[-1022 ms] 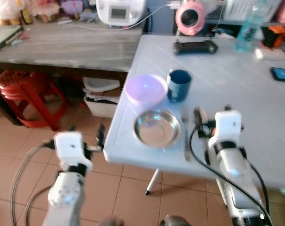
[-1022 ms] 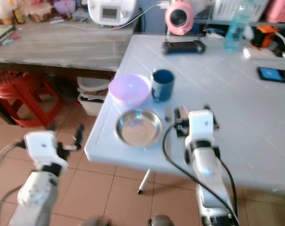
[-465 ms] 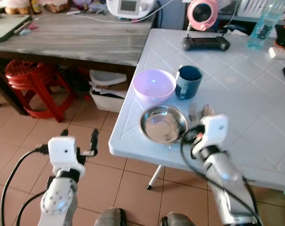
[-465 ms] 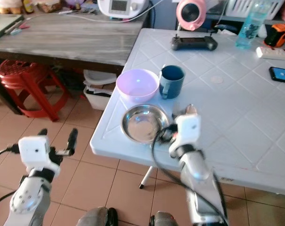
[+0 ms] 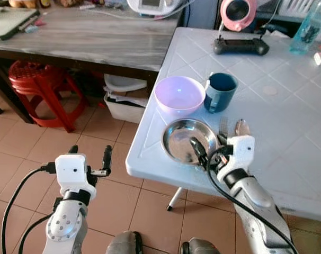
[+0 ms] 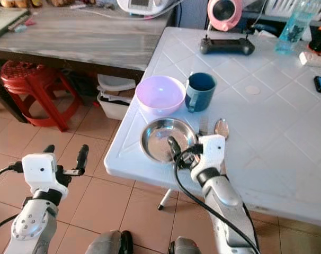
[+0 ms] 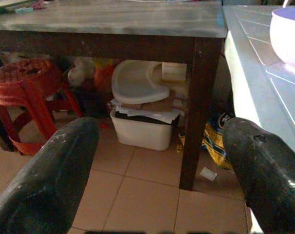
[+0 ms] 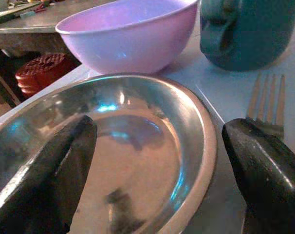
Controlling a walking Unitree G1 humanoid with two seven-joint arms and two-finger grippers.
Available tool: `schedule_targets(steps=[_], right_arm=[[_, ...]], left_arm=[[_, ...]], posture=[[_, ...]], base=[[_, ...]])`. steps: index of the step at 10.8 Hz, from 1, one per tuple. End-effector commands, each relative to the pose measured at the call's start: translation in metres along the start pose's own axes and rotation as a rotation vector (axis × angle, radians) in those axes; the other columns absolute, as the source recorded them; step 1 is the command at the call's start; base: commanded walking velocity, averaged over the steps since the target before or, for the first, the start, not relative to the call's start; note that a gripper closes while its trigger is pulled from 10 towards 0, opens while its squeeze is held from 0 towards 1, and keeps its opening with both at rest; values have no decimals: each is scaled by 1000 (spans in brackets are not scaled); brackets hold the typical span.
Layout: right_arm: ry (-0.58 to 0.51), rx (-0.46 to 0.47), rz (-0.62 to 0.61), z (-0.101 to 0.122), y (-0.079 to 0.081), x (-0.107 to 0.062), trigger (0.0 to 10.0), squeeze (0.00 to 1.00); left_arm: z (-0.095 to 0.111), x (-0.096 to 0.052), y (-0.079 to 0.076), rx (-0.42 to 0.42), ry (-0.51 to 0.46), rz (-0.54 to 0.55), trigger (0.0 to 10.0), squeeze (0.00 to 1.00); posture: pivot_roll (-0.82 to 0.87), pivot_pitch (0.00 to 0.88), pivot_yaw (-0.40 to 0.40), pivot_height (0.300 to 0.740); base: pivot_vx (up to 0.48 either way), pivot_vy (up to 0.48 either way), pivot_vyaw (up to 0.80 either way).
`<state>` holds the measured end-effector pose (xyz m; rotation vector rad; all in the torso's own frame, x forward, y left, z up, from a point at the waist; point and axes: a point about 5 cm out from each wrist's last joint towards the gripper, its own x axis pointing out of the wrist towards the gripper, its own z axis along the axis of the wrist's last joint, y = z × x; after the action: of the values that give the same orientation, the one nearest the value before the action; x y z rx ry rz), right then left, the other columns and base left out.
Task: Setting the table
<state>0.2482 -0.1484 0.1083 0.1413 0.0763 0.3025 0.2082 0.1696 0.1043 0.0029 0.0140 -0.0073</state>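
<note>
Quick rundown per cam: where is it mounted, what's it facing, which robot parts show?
Left eye, right eye: head stereo pair, looking down at the white table corner; both arms show.
Left wrist: along the open left gripper, facing the red stool beneath the wooden table.
Right wrist: along the open right gripper, over the steel plate.
Shared: pink bowl, at both wrists and eyes.

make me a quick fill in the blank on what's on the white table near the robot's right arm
The bowl beside the blue mug is coloured ____.
The right gripper has its fingers spread over the rim of the ____ plate.
Lying just right of that plate, next to the spoon, is a ____.
The left gripper hangs over the ____.

Missing words: purple; metal; fork; floor
</note>
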Motion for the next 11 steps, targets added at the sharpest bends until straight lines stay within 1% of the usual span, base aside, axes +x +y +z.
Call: schedule_targets(steps=[1,3,4,5,6,8,9,10,11], right_arm=[[-6,5,-4,4,-2,-3,10000,0],[28,52,6,0,-1,-1,10000,0],[65,88,22,-4,1,-1,10000,0],[87,124,30,-8,1,-1,4824,0],[92,135,52,-8,2,-1,0,0],[104,141,61,-8,3,-2,0,0],[126,154,45,-10,1,-2,0,0],[176,176,12,-16,-3,-3,0,0],[204,187,11,-18,-4,-3,0,0]], left_arm=[[4,0,0,7,-12,-8,10000,0],[5,1,0,6,-11,-18,10000,0],[4,1,-1,4,-10,-19,10000,0],[4,0,-2,4,-10,-21,10000,0],[4,0,-2,2,-9,-24,10000,0],[4,0,-3,0,-7,-28,10000,0],[3,0,-3,-1,-7,-31,10000,0],[3,1,-4,-3,-5,-35,10000,0],[3,1,-4,-5,-5,-39,10000,0]], posture=[[29,149,43,740],[31,149,44,740],[31,150,43,740],[32,150,42,740],[33,151,40,740],[32,152,40,740],[30,154,40,740],[29,155,40,740],[28,155,40,740]], base=[[0,0,0],[0,0,0],[0,0,0],[0,0,0],[0,0,0],[0,0,0],[0,0,0],[0,0,0],[0,0,0]])
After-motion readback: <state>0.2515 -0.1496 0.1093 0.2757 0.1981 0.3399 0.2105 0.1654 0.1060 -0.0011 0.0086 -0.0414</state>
